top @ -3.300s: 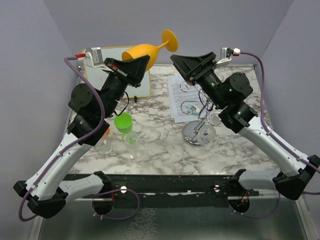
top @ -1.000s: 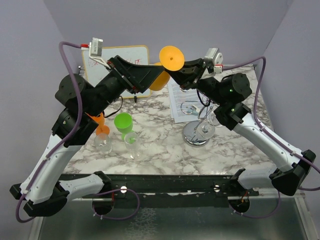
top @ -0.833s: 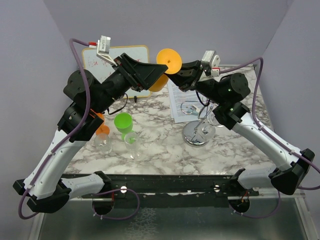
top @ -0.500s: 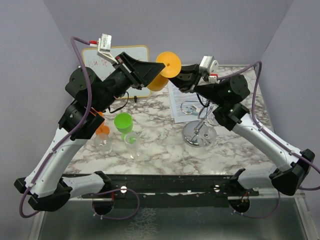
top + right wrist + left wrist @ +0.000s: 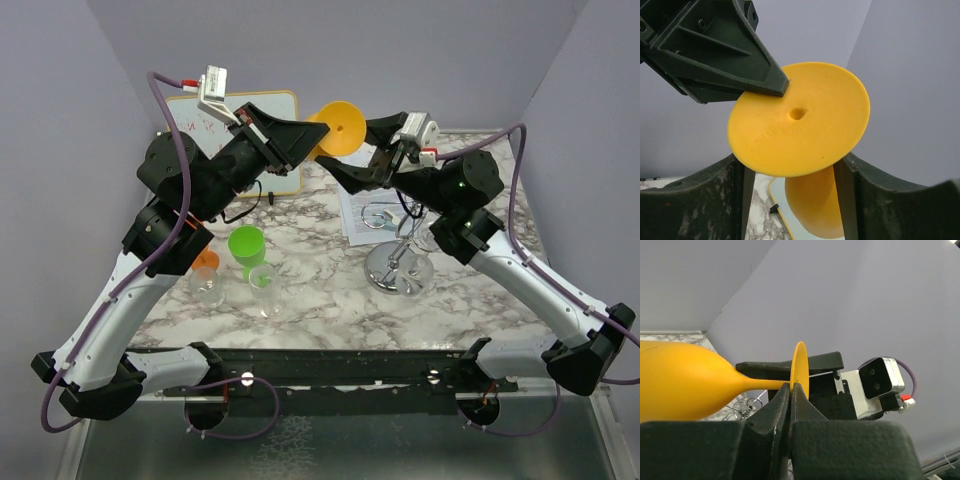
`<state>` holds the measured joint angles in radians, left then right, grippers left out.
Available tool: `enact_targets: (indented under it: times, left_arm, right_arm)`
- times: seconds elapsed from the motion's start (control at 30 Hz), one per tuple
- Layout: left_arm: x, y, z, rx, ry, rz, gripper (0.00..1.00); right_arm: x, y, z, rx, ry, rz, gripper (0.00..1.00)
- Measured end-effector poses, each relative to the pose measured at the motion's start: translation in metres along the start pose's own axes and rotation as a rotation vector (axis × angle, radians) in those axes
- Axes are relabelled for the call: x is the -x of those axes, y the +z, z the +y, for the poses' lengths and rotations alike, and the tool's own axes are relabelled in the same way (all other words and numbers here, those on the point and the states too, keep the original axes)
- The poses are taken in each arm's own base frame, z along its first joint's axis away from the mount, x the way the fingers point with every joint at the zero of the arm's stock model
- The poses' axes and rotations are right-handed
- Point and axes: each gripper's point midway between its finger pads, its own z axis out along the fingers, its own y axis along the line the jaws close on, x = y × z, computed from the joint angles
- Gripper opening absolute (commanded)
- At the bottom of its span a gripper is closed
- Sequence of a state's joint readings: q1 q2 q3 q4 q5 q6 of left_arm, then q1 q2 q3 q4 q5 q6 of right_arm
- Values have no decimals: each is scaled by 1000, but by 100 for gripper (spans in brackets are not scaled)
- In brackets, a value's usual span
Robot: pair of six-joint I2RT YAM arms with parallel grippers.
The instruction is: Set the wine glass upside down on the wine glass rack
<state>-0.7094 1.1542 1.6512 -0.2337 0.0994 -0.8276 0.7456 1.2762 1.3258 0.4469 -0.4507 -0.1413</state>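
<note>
The yellow wine glass [image 5: 338,126] is held in the air over the back of the table, lying roughly sideways with its foot toward the right arm. My left gripper [image 5: 791,388] is shut on the rim of the glass's foot [image 5: 800,365]; the bowl [image 5: 680,387] points away to the left. My right gripper [image 5: 792,159] is open, with a finger [image 5: 705,200] on each side of the glass just behind the foot [image 5: 800,120], and is not touching it. The chrome wine glass rack [image 5: 398,268] stands on the table below the right arm.
A green cup [image 5: 246,243], two clear glasses [image 5: 208,288] [image 5: 264,280] and an orange item [image 5: 205,260] stand at the left. A whiteboard [image 5: 200,125] lies at the back left. A printed sheet [image 5: 355,200] lies beside the rack.
The left arm has changed its hold from the bowl to the rim of the foot, which now faces the top camera. The right gripper has come up to the foot, and its fingers now straddle the glass.
</note>
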Motion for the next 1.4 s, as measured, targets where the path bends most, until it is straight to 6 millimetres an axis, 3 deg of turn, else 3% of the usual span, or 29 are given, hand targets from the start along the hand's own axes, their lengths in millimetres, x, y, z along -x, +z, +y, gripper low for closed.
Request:
enact_targets:
  times: [0.23,0.47,0.8,0.9,1.1,1.23,1.4]
  left_arm:
    - [17,2,14,77,31,-88,0]
    - [17,13,35,152,51,-116,0]
    - [-21,57,92,251,55,-7,0]
    - [-34,81,109,246,46,61,0]
    - [-73,115,138,227,0,212,0]
    - [-94,118,149,234,-41,283,0]
    - [-101,119,138,183,-93,321,0]
  right_arm:
    - [0,-12,0,-33,51,55,71]
    - [29,-43,5,-76,74,33,71]
    - [57,-84,16,-136,159,-16,71]
    - [64,-94,18,-155,191,-32,71]
    - [74,-109,21,-182,253,-55,71]
    - [82,-119,21,-210,283,-70,70]
    - [94,-128,17,-251,302,-97,71]
